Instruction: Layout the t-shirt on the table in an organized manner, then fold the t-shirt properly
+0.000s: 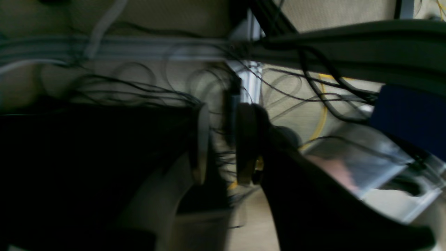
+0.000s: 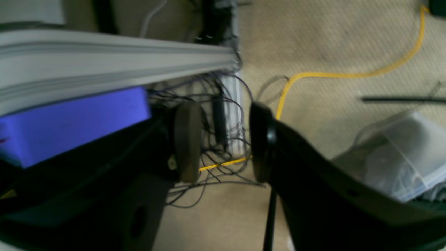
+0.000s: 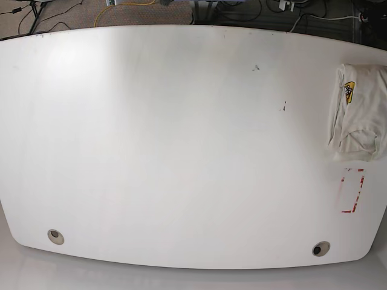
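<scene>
Base view: the white t-shirt [image 3: 358,113] lies roughly folded at the desk's [image 3: 181,139] right edge, a small yellow logo showing, just above a red tape rectangle [image 3: 352,191]. Neither arm appears over the desk. Wrist views look down past the desk edge at carpet and cables: the left end effector [image 1: 222,143] stands narrowly parted and empty; the right end effector [image 2: 224,141] gapes a little wider, also empty, above a yellow cable [image 2: 348,74].

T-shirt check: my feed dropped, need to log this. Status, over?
Both grippers, left and right, open and empty, off the table. T-shirt folded at the table's right edge. Nothing in the way.
</scene>
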You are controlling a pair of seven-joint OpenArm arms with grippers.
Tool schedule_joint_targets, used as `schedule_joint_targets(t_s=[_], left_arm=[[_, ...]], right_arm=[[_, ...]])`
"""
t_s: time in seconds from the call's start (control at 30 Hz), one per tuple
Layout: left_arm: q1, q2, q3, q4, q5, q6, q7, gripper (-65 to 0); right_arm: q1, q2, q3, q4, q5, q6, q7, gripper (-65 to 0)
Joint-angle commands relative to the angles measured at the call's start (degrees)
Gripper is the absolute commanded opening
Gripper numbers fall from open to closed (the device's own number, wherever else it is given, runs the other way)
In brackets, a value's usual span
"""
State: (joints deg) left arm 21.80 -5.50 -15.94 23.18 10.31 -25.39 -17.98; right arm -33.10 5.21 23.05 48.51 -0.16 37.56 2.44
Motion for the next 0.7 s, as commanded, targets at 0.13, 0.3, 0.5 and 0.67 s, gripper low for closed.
schedule_joint_targets(t_s=[0.13,0.3,0.5,0.67], left_arm=[[-5.9,-1.8,0.0,-8.5,-0.2,0.0,3.7,-53.1],[-8.3,-1.8,0.0,-10.7,-0.2,0.0,7.4,-53.1],[-11.0,-1.8,0.1,-10.8,-0.2,3.8,10.8,-52.9],[-12.7,-1.6,3.4,-10.8,-0.2,9.3,14.3,-52.9]], right_arm=[[4.7,1.2,0.2,-8.6,0.3,0.5,0.6,-42.8],[8.4,1.7,0.2,-14.2,0.2,0.5,0.6,-42.6],[12.0,1.7,0.1,-18.4,-1.1,-2.6,0.6,-42.6],[14.0,1.2,0.2,-20.0,-6.4,-5.3,0.8,-42.6]])
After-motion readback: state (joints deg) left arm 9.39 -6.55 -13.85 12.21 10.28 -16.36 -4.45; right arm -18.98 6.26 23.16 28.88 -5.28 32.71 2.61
